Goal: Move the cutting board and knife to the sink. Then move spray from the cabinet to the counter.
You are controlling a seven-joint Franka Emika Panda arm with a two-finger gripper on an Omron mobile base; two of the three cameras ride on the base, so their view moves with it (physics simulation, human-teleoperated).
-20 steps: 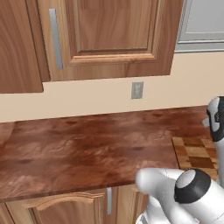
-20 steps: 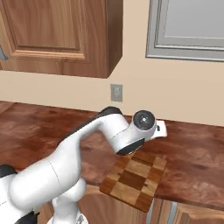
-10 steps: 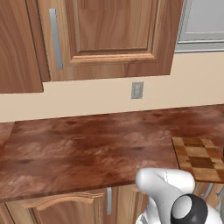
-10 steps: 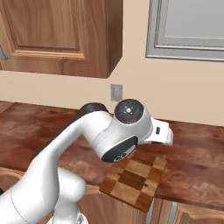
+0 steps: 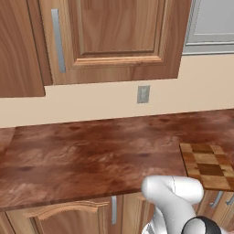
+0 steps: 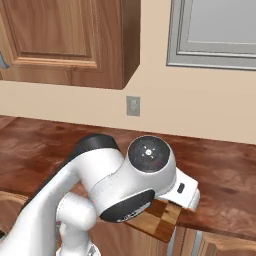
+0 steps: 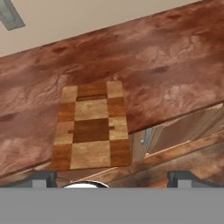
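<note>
From where I'm driving, the counter [image 5: 91, 155] is the big reddish-brown slab under the wall cabinets [image 5: 114, 36]. The cutting board [image 7: 92, 129] sits at the counter's front edge, 1 short end slightly overhanging it. In the hand view the board lies straight ahead of the gripper [image 7: 111, 176], its long axis pointing away from the hand toward the back wall, the handle slot at the far end. Jaws are spread wide with nothing between them. I'd guess the near overhanging edge is the easiest bite.

Wooden wall cabinets [image 5: 114, 36], grey wall outlet [image 5: 143, 94], beige wall [image 6: 210, 100], grey framed panel [image 6: 220, 30]
</note>
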